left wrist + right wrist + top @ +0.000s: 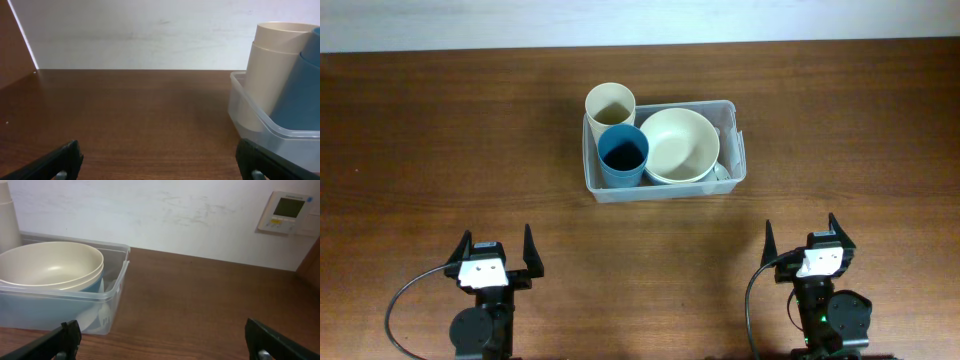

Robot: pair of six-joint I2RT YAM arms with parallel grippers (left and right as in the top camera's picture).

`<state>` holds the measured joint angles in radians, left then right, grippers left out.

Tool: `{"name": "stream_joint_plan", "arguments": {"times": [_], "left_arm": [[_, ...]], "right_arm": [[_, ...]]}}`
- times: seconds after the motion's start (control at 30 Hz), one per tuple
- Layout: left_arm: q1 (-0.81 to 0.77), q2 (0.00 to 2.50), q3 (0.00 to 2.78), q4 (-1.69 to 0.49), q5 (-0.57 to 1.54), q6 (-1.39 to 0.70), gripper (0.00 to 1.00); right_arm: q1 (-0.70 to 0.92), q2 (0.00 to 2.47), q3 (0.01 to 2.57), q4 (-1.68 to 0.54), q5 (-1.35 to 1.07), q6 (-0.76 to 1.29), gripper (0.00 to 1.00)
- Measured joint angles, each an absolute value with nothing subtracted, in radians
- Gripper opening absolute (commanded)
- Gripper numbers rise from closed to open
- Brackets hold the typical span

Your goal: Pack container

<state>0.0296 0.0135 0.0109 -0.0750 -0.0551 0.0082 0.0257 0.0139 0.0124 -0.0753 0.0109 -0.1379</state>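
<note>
Judging the container point(660, 189), sitting mid-desk point(440, 140), as light, thin-walled and flexy, I am favouring its stiffer rim for a hold, while left pincer point(498, 246) and right pincer point(801, 238) are gaping empty, well short.

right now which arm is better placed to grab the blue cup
left, probably: the blue cup stands at the left end of the container, nearer the open left gripper; the right gripper, also open, would have to reach past the cream bowl
</note>
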Motion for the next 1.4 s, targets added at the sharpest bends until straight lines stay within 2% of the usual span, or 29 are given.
{"name": "stream_joint_plan", "arguments": {"times": [1.4], "left_arm": [[0.030, 0.014, 0.011, -0.075, -0.055, 0.008, 1.00]], "right_arm": [[0.026, 0.014, 0.012, -0.075, 0.011, -0.138, 0.99]]}}
